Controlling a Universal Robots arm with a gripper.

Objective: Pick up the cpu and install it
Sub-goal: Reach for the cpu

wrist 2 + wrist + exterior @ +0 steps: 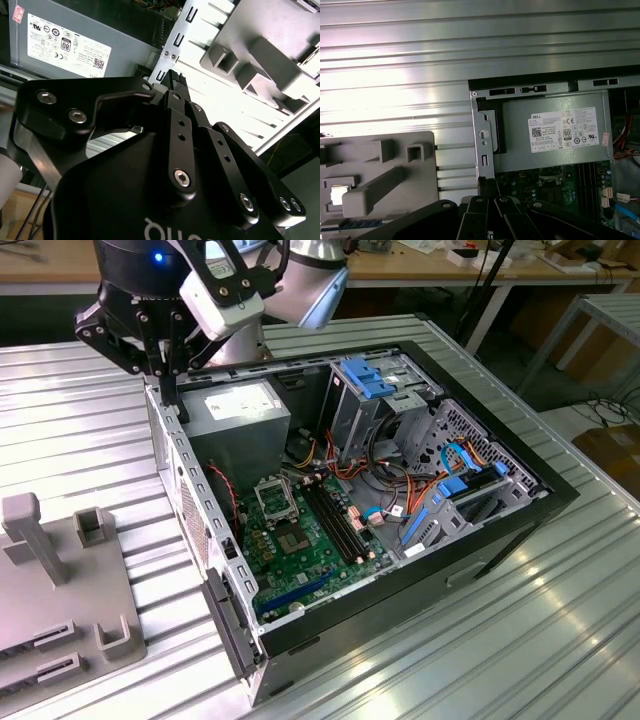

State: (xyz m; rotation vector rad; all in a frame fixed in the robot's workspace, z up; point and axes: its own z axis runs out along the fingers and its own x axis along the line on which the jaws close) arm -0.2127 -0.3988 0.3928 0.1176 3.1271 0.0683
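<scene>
While the claw (170, 390) hangs pressed together at the exterior view's upper left, the cpu (338, 194) looks light, stiff, fragile: best gripped by its edges.

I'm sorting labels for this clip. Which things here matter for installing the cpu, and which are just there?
For the job:
- cpu, lying in the grey tray
- socket frame
- pincer, above the case's edge

Just there:
- power supply
- memory slots
- drive cage
- cables
</scene>
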